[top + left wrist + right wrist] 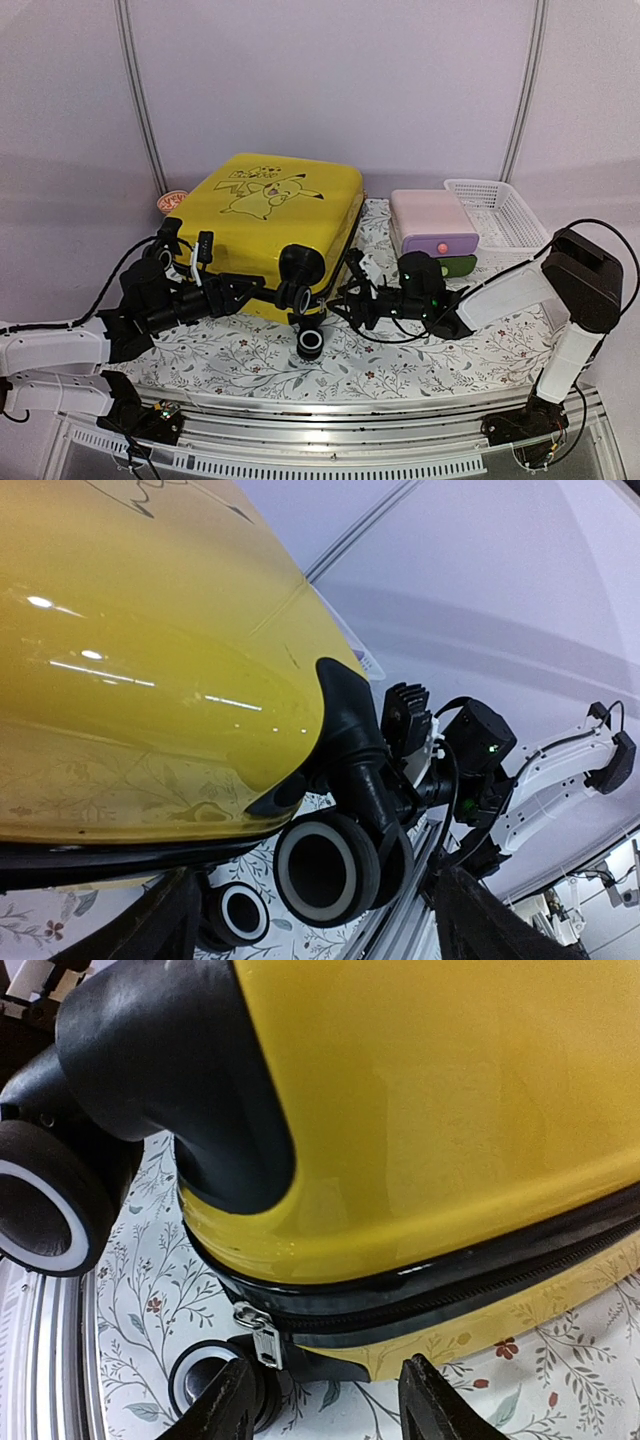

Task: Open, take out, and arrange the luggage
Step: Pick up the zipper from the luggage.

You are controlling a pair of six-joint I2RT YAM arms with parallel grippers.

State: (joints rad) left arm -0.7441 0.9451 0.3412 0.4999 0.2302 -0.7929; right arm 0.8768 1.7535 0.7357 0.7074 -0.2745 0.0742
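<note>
The yellow suitcase (pixel 270 215) lies flat and zipped shut on the floral cloth, Pikachu drawing up and its black wheels (pixel 310 343) toward me. My left gripper (pixel 238 293) is open at the suitcase's near edge. In the left wrist view its fingers (pixel 170 925) flank a black wheel (pixel 325 868) under the yellow shell (pixel 150 680). My right gripper (pixel 350 300) is open at the near right corner. In the right wrist view its fingertips (pixel 228 1405) sit just short of the black zipper band (pixel 450 1285), with the silver zipper pull (pixel 262 1338) hanging by the left fingertip.
A pink drawer box (pixel 432 222) with a purple front stands right of the suitcase, and a white mesh basket (pixel 497 212) behind it. A green thing (pixel 460 266) lies by the box. A small round orange thing (pixel 172 201) sits at the far left. A metal rail (pixel 330 445) runs along the near edge.
</note>
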